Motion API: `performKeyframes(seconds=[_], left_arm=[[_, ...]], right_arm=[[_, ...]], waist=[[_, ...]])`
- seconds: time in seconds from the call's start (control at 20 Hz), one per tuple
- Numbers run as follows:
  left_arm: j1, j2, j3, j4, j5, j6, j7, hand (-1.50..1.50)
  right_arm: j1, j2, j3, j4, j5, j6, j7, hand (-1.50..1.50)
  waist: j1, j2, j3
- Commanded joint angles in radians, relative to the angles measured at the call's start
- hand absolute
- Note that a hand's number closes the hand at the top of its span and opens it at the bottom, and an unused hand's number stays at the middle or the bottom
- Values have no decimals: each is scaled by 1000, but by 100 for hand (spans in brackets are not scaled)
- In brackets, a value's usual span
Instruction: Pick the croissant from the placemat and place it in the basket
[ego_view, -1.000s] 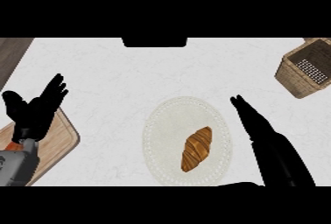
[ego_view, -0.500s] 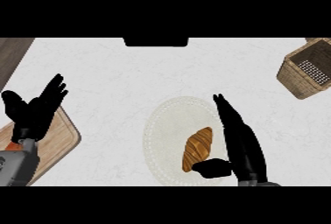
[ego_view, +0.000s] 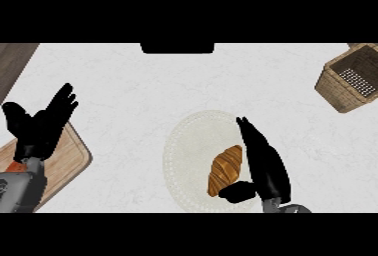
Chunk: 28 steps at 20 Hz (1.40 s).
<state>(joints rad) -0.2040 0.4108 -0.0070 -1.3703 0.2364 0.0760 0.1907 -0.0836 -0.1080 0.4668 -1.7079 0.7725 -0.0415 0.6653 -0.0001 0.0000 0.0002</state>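
A golden-brown croissant (ego_view: 225, 169) lies on a round whitish placemat (ego_view: 193, 145) in the lower middle of the counter. My right hand (ego_view: 262, 162) stands just right of the croissant, fingers straight and pointing away from me. Its thumb (ego_view: 236, 191) reaches under the croissant's near end and touches it. The hand is open, not closed round the pastry. The wicker basket (ego_view: 334, 89) sits at the far right edge, partly cut off. My left hand (ego_view: 40, 125) rests open at the left, fingers up.
A wooden cutting board (ego_view: 68, 159) lies under the left hand at the lower left. A dark wooden strip (ego_view: 13, 57) runs along the upper left corner. A black object (ego_view: 177, 48) sits at the counter's far edge.
My right hand has slid left across the placemat until it stands against the croissant, with the thumb now at its near end. The left hand has stayed still.
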Motion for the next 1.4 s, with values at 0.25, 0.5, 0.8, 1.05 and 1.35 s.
performKeyframes(seconds=[0.25, 0.5, 0.8, 1.05, 1.35], left_arm=[[23, -37, 69, -47, -62, -41, 31, 0], [17, -105, 43, -51, -107, -1, 27, 0], [48, -79, 108, -65, -99, -84, 42, 0], [5, -71, 115, -89, -107, -101, 95, 0], [6, -93, 140, -51, -114, -105, 56, 0]], right_arm=[[120, -8, -24, -45, 10, 7, -106, -150], [74, 47, -19, 26, -6, 11, -153, -150], [145, 35, 1, -30, 29, 14, -183, -150], [155, 45, 15, 40, 97, -19, -173, -150], [-10, 106, 15, 245, 132, -74, -107, -150]], waist=[[-1, -1, 0], [1, 0, 0], [0, -1, 0], [0, -1, 0], [6, 0, 0]])
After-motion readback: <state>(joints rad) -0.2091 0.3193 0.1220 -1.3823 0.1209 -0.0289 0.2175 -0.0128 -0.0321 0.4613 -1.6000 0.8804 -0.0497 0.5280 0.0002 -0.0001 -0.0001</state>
